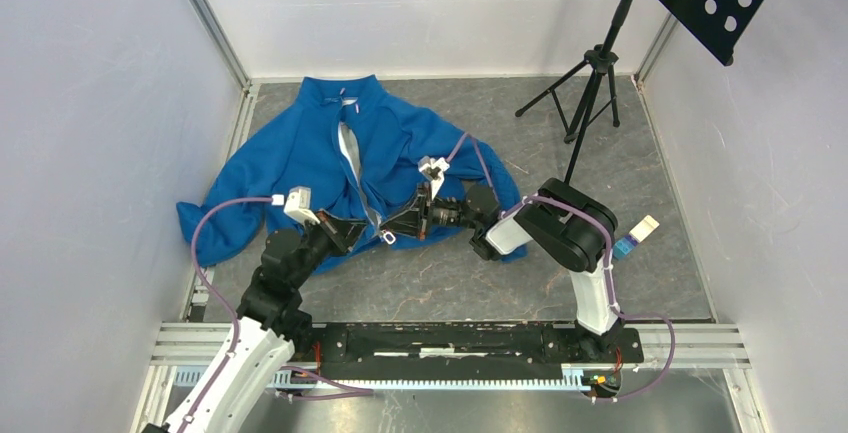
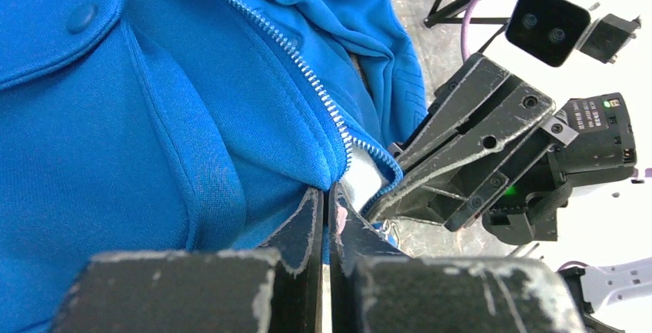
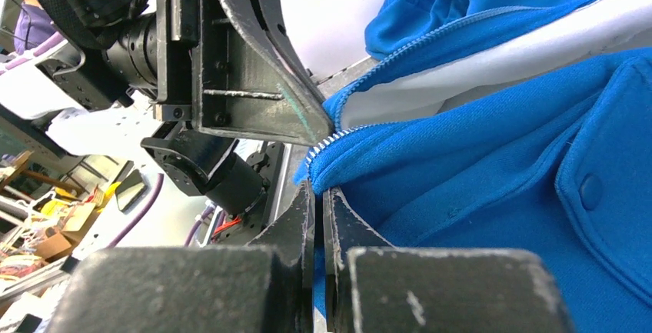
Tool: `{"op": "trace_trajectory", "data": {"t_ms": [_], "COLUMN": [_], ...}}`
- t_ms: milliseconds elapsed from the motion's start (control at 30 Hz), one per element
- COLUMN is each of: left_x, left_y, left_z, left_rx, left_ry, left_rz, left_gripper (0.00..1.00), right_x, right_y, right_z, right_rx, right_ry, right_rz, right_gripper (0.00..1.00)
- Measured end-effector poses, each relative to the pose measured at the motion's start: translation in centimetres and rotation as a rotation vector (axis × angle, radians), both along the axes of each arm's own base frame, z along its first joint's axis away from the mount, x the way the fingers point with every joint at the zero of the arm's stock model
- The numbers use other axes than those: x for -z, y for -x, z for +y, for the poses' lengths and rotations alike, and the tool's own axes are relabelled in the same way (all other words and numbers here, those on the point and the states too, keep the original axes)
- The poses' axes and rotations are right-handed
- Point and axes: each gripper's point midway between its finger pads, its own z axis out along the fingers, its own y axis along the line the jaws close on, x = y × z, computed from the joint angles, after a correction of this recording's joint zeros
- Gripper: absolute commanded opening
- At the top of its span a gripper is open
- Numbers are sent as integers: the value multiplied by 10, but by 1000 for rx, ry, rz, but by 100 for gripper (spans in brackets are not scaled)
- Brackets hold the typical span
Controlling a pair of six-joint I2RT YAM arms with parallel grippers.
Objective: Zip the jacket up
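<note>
Blue jacket [image 1: 290, 153] lies front-up on the grey table [image 1: 450, 283], toward the far left, collar at the far side. The front is unzipped and pale lining [image 1: 347, 148] shows in the gap. Both arms meet at the bottom hem of the opening. Left gripper [image 2: 326, 198] is closed narrow with a strip of blue fabric pinched between the fingers. Right gripper [image 3: 317, 194] is the same, clamped on the hem edge just beside the zipper teeth [image 3: 327, 142]. The two tips are nearly touching. A small pale loop between them in the top view is possibly the zipper pull, too small to tell. The slider is not made out in either wrist view, since the fingers cover the zipper's lower end. The jacket's left sleeve is partly hidden behind the right arm. A pocket snap [image 2: 81, 18] is visible. A tripod stand [image 1: 598, 63] stands at the far right, its top cut off.
</note>
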Motion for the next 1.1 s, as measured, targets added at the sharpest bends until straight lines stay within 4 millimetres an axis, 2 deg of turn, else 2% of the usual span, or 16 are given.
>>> {"op": "trace_trajectory", "data": {"t_ms": [233, 367, 533, 933, 1100], "left_x": [-9, -24, -28, -10, -21], "left_y": [7, 10, 13, 6, 5], "left_z": [-3, -4, -5, -13, -16], "left_rx": [11, 7, 8, 18, 38], "left_ry": [76, 135, 186, 283, 328], "left_rz": [-29, -68, -64, 6, -31], "left_gripper": [2, 2, 2, 2, 2], "right_x": [9, 8, 9, -28, -32], "right_y": [-2, -3, 0, 4, 5], "right_z": [-4, -6, -9, -12, -11], "right_rx": [40, 38, 36, -4, -20], "right_ry": [15, 14, 18, -42, -48], "right_rz": [40, 83, 112, 98, 90], "right_gripper": [0, 0, 0, 0, 0]}}
